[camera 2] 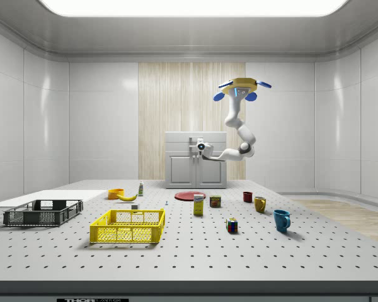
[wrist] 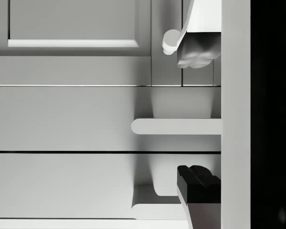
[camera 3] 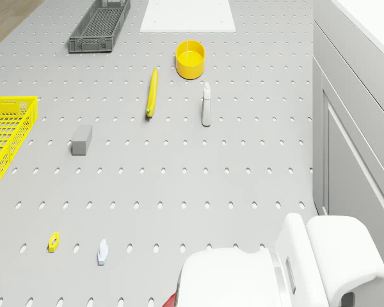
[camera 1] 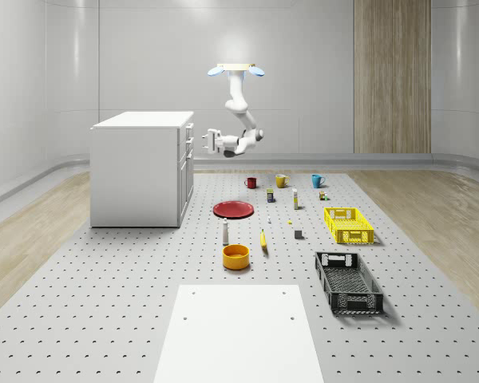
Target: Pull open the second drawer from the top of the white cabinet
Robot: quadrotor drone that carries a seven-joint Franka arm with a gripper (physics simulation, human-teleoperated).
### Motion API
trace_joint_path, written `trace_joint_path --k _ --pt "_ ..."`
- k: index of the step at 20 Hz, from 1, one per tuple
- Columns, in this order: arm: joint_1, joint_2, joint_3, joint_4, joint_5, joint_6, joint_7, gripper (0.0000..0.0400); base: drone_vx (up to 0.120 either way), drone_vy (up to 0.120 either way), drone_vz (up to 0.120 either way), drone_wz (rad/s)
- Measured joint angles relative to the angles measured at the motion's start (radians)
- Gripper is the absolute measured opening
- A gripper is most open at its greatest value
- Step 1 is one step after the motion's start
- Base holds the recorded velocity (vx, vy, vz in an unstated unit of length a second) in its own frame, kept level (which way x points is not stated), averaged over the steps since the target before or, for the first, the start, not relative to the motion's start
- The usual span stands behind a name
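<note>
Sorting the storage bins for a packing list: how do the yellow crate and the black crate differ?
The yellow crate is bright yellow and shorter; the black crate is dark and longer. In the whole-scene view, the yellow crate lies farther back, toward the mugs, and the black crate lies nearer the white mat. Both are open-topped with lattice walls.

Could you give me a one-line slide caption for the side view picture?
Hovering drone reaches its arm toward the white cabinet, gripper at the drawer fronts, cups and crates on the table.

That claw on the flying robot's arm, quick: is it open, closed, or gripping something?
Gripper: open, holding nothing, its fingers on either side of a drawer handle on the white cabinet.
</note>
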Motion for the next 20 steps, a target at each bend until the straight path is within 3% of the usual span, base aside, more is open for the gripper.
trace_joint_path --k 12,20 --pt "-0.011 0.112 0.111 0.052 0.145 0.026 -0.058 0.0300 0.000 0.000 0.000 0.000" --pt "-0.050 0.191 0.149 0.103 0.190 -0.005 -0.078 0.0300 0.000 0.000 0.000 0.000"
